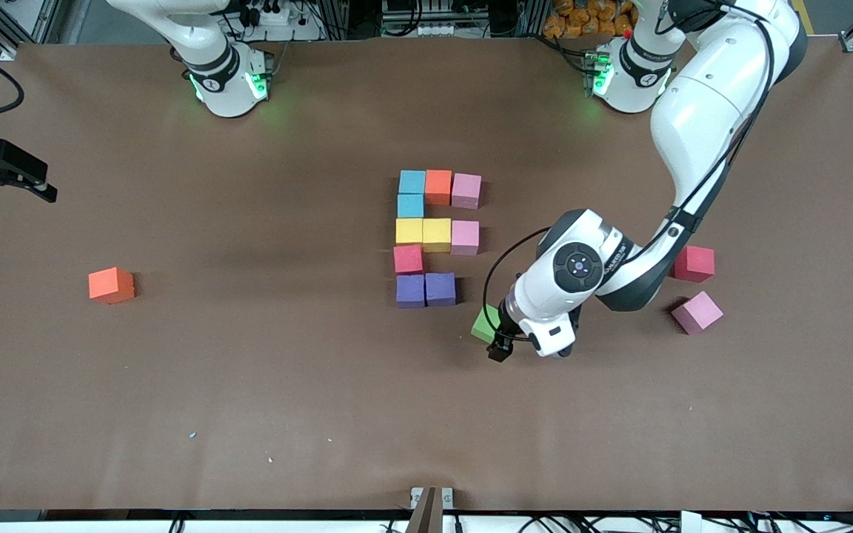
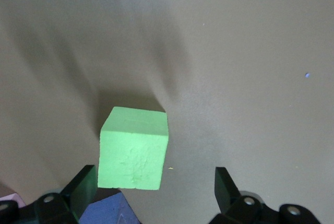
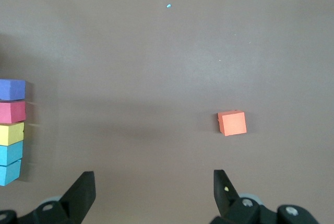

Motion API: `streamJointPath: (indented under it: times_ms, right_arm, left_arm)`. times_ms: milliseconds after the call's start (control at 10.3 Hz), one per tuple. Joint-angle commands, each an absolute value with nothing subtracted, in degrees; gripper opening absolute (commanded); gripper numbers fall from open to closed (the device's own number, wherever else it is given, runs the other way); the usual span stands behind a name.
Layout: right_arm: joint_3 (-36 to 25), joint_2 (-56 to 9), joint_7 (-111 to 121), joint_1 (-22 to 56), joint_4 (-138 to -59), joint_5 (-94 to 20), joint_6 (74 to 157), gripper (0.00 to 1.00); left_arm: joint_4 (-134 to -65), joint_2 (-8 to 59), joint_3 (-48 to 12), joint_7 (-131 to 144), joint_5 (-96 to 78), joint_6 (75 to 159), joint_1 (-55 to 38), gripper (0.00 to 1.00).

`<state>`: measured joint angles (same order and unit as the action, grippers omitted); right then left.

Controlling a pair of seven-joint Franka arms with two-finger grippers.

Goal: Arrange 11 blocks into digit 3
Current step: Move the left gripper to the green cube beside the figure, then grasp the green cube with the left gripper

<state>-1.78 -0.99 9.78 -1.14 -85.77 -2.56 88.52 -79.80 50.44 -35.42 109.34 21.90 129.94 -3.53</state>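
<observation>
Ten blocks form the partly built digit 3 (image 1: pixel 434 235) mid-table: teal, orange and pink along the row nearest the bases, one teal (image 1: pixel 410 205), a yellow, yellow, pink row, one red (image 1: pixel 408 259), then two purple (image 1: pixel 425 289). A green block (image 1: pixel 483 323) (image 2: pixel 134 148) lies on the table beside the purple pair, a little nearer the front camera. My left gripper (image 1: pixel 502 345) (image 2: pixel 154 190) hangs open just over it, the block close to one fingertip (image 2: pixel 83 185). My right gripper (image 3: pixel 154 187) is open and empty, high above the table, and is at the left edge of the front view.
Loose blocks: orange (image 1: pixel 111 285) (image 3: pixel 232 123) toward the right arm's end, red (image 1: pixel 694 263) and pink (image 1: pixel 697 312) toward the left arm's end, partly under the left arm. My black right gripper juts in at the table's edge at the right arm's end.
</observation>
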Motion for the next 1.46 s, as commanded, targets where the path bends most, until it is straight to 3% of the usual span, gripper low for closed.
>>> streamJointPath:
  times_ms: [0, 1362]
  right_arm:
    - [-1.41, -1.14, 9.84, -2.2, -84.99, -3.25, 87.71, 1.0]
    - [-1.49, -0.7, 11.51, -2.99, -84.29, -0.53, 84.55, 1.0]
  left_arm:
    - [-78.48, 51.15, -34.8, 108.37, 20.75, 129.47, -4.57, 1.0]
    - [-78.31, 53.53, -34.1, 105.03, 20.39, 125.33, -5.45, 1.0]
